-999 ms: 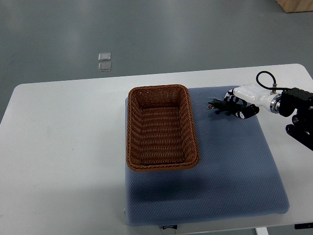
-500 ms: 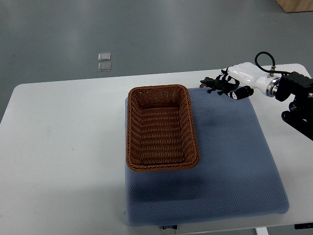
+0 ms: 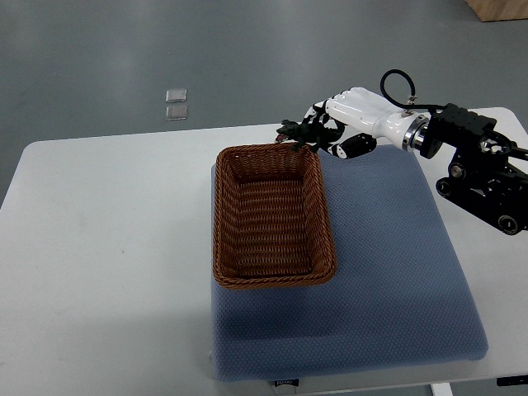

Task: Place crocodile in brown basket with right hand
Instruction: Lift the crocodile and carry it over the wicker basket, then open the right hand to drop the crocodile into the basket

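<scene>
1. One white robot right hand (image 3: 357,112) reaches in from the right edge, its fingers (image 3: 323,125) curled around a small dark green toy crocodile (image 3: 299,132).
2. Crocodile is held in the hand just beyond the far right corner of the brown rectangular wicker basket (image 3: 221,216), snout pointing left, not inside it.
3. Basket is upright and nothing shows inside; it sits on the left part of a blue-grey padded mat (image 3: 388,272).
4. Mat lies on the white table (image 3: 107,247).
5. Two small clear squares (image 3: 176,105) lie on the grey floor beyond the table.
</scene>
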